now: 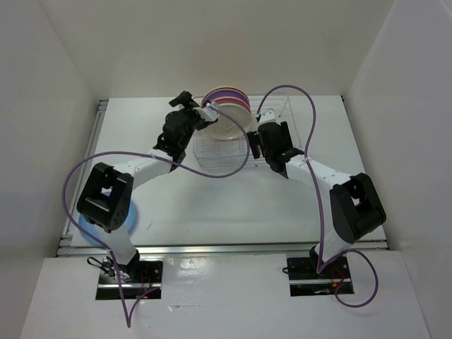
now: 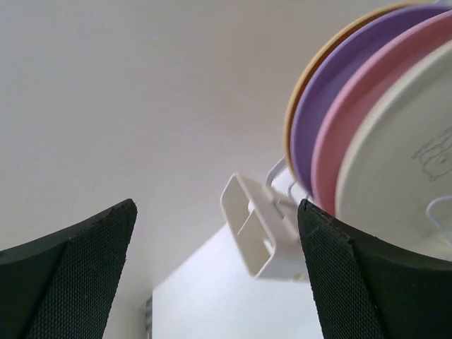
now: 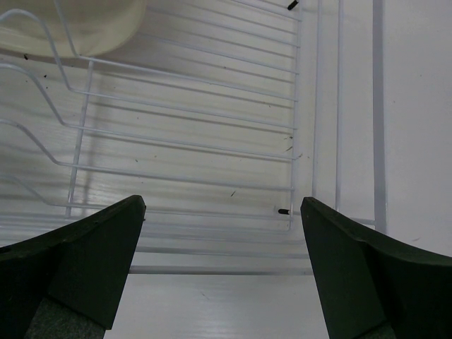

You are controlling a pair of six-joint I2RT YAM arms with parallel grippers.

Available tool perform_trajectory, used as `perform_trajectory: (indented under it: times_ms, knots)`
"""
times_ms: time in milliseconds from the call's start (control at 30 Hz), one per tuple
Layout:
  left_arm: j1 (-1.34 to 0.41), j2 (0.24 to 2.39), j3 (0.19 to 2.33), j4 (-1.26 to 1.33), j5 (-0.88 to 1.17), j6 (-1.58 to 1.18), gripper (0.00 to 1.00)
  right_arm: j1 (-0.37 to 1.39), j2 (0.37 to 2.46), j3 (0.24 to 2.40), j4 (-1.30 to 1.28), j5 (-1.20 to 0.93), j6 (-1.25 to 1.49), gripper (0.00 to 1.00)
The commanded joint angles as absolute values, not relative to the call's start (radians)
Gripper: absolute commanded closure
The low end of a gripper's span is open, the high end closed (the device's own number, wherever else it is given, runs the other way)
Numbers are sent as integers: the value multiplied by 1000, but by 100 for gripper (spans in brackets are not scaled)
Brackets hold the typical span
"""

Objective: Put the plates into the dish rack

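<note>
At one end of the rack (image 1: 220,159), four plates (image 2: 395,141) stand upright. Left claw (image 2: 217,275) gapes empty beside them, right claw (image 3: 222,272) open over the rack; blue plate (image 1: 86,232) lies apart.

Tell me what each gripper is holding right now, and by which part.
Nothing is held. The left gripper stands open beside the cream plate in the dish rack. The right gripper stands open and empty over the rack's wires.
</note>
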State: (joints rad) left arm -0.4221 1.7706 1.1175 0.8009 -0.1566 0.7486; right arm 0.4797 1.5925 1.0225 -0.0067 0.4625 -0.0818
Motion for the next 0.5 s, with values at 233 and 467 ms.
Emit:
perform_trajectory:
  times_ms: [233,467]
  knots:
    - [-117,1612,1206,-147,-337,-177,0,474,1516,994,-17,427,-80,0]
    - [-193,1251,970,-593,-508,-900,0,474,1514,1018,-12,374,-60,0]
